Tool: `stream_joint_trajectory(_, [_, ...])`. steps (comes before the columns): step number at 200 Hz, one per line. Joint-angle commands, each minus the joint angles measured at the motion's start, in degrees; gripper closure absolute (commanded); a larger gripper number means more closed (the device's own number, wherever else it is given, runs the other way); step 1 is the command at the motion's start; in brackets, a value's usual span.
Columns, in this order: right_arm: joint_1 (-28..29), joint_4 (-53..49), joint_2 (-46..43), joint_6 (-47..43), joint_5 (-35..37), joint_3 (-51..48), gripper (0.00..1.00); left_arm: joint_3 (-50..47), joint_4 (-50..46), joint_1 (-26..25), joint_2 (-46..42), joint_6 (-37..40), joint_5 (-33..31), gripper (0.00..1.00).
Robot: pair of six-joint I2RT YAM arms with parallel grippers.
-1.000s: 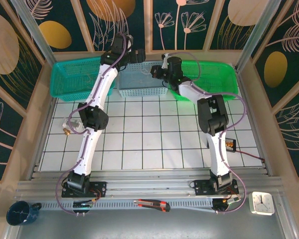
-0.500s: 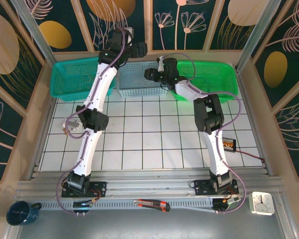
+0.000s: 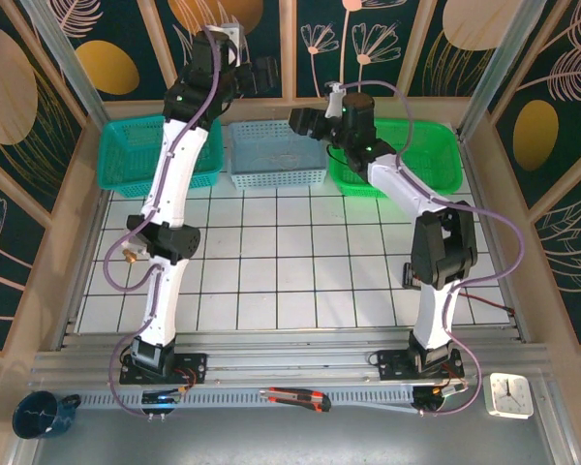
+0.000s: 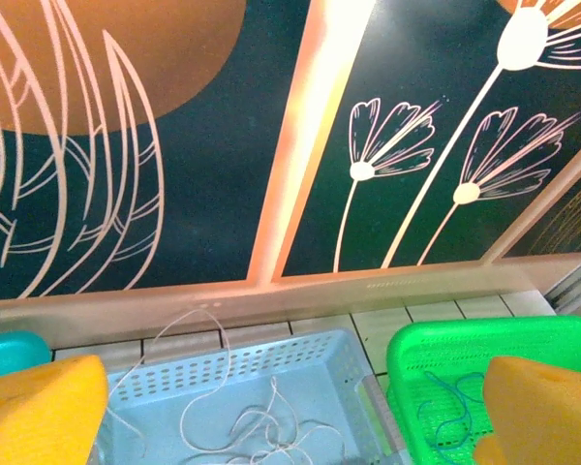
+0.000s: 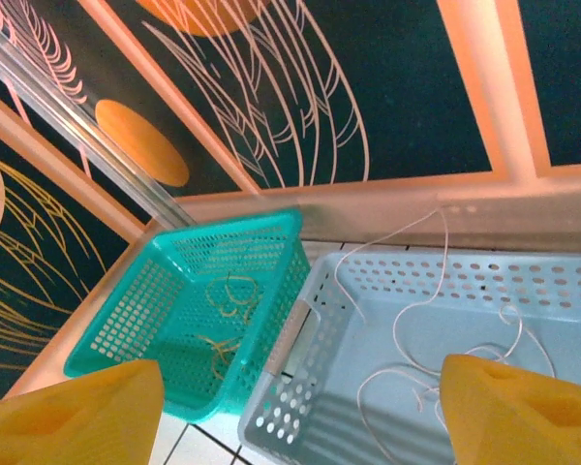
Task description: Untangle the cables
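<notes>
Tiled table (image 3: 271, 262), three baskets along far edge under floral wall panels. Fingers of right gripper (image 5: 295, 417), clenched second ago, now spread, nothing between; whitish cable (image 5: 416, 320) lies loose in pale blue basket (image 5: 523, 281) (one loop over far rim). Raised left gripper (image 4: 290, 417) likewise released, empty. In teal basket (image 5: 174, 291): yellowish cable (image 5: 228, 291); in green basket (image 4: 484, 339): bluish cable (image 4: 445, 407). Judgement: strands separated, sorting likely near done.

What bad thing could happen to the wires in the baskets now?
A loop of the white wire sticks up over the back rim of the blue basket, so a bump might drag it out. Its other loops lie crossed in the basket, so pulling one could tighten a knot.
</notes>
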Motion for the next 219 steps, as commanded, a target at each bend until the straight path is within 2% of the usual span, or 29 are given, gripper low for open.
stream_joint_trajectory(1, [-0.4,-0.8,6.5,2.0,-2.4,5.0,0.28,-5.2,-2.6,-0.3,-8.5,2.8,-2.6,0.01])
stream_joint_trajectory(41, [-0.3,-2.9,20.9,7.3,-6.2,19.3,0.34,-25.0,-1.0,-0.3,-22.6,7.2,-4.4,0.01])
stream_joint_trajectory(49, [-0.2,-3.4,23.8,8.3,-6.6,22.3,0.35,-32.5,4.1,-0.3,-26.8,7.5,-5.0,0.01])
stream_joint_trajectory(73, [0.3,-4.4,31.8,10.6,-7.7,30.5,0.36,-66.2,27.0,0.5,-44.6,5.6,-7.0,0.01])
stream_joint_trajectory(86, [0.6,-4.3,35.2,11.9,-8.2,33.5,0.37,-77.7,35.4,2.1,-50.6,2.6,-5.5,0.01])
stream_joint_trajectory(114, [0.6,-0.7,39.9,15.2,-8.5,35.7,0.40,-90.4,43.0,3.1,-56.7,-0.7,-5.6,0.01])
stream_joint_trajectory(139, [0.8,2.5,43.6,17.6,-9.6,39.1,0.42,-96.6,46.1,3.2,-59.0,-1.9,-5.7,0.01])
stream_joint_trajectory(158, [1.3,4.8,43.7,17.5,-10.9,39.8,0.42,-102.2,50.0,3.6,-60.5,-3.0,-6.5,0.01])
stream_joint_trajectory(179, [1.8,5.3,40.5,14.3,-11.0,37.9,0.38,-109.6,56.6,5.2,-62.6,-4.0,-7.0,0.01])
stream_joint_trajectory(219, [2.2,10.3,26.4,11.2,-11.0,23.2,0.27,-123.4,69.1,11.4,-66.3,-4.4,-8.8,0.01])
